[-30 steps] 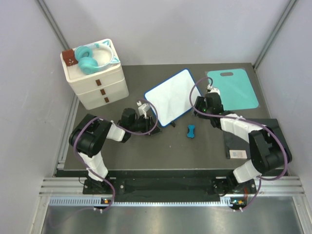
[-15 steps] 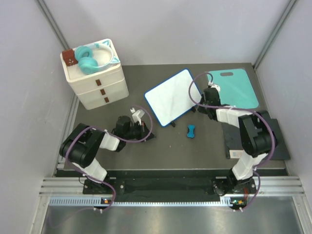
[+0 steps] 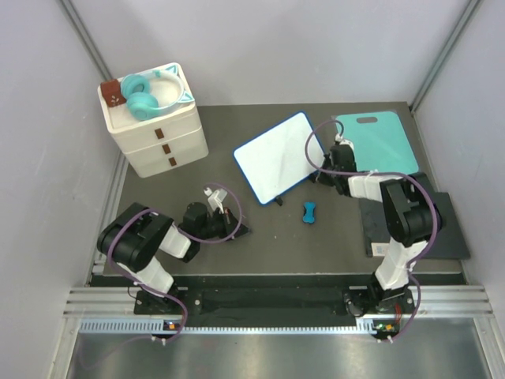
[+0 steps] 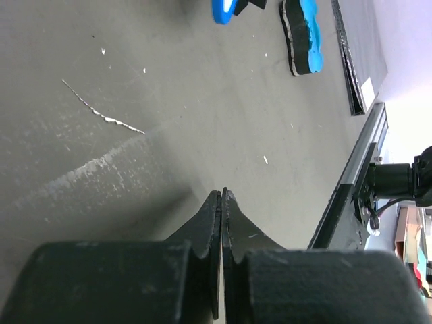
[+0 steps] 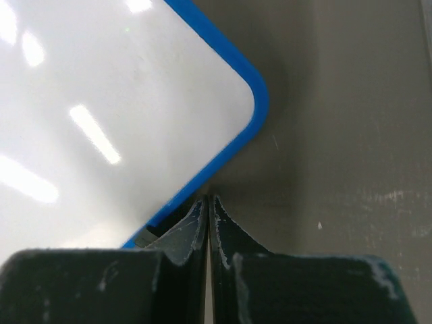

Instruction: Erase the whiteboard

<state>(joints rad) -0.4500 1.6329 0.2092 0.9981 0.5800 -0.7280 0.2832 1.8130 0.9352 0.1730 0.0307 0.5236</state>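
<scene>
Right gripper (image 5: 208, 200) — fingers pressed together, empty, tips at the blue rim of the whiteboard (image 5: 101, 115) near a rounded corner; contact uncertain. Left gripper (image 4: 221, 194) likewise closed on nothing, low over the table (image 4: 135, 101), blue eraser (image 4: 304, 34) well apart. Board lies mid-table, apparently unmarked. Risk: forward drift of the right tips would shove the board askew. Against a second ago, the left arm has drawn back from the board's edge — the right elbow has folded inward.

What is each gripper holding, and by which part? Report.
Nothing. The left gripper is shut empty; the right gripper is shut empty, tips beside the whiteboard rim.
</scene>
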